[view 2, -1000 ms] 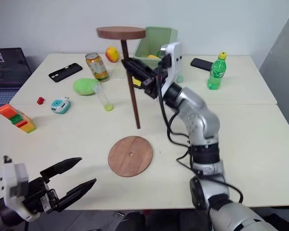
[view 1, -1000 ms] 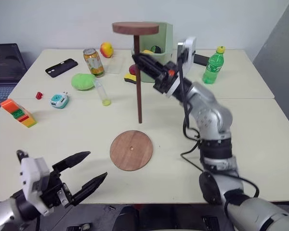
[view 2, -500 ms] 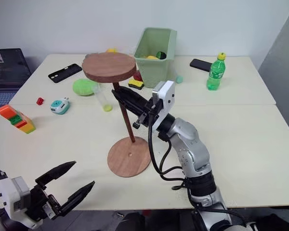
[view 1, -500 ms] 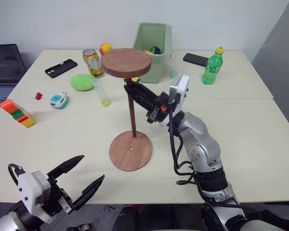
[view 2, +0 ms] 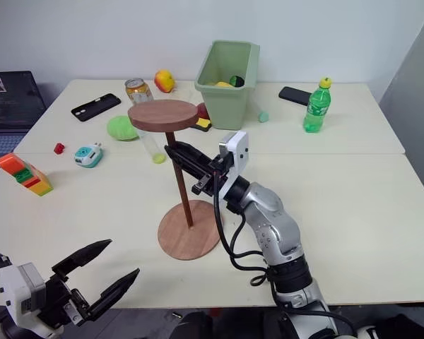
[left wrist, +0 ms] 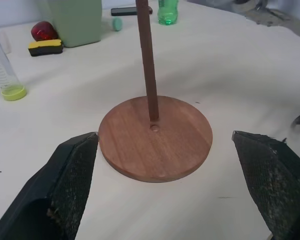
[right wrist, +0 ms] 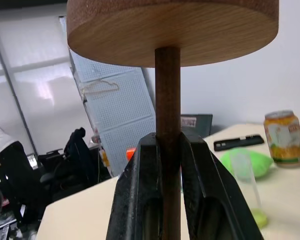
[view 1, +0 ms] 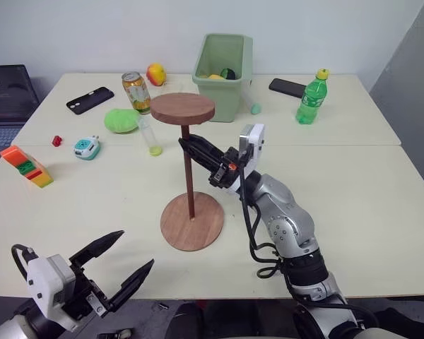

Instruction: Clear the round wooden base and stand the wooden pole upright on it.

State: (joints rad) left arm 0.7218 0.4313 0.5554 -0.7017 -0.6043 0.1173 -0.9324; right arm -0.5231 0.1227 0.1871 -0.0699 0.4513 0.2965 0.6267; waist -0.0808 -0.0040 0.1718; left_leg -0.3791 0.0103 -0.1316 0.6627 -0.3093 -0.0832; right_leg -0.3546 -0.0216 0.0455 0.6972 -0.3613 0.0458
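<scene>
Two cream tables (view 1: 381,205) stand before a plain white wall (view 1: 92,32).

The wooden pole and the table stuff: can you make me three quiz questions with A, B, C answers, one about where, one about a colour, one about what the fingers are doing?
1. Where is the lower tip of the wooden pole?
A. On the round wooden base
B. In the green bin
C. On the laptop

2. What colour is the bottle?
A. Red
B. Green
C. Blue

3. What are the right gripper's fingers doing?
A. Spread wide
B. Holding a can
C. Clamped on the pole

Answers: 1 A, the left wrist view shows the tip at the base's centre. 2 B, it is green with a yellow cap. 3 C, the right wrist view shows both fingers pressed against the rod.
</scene>
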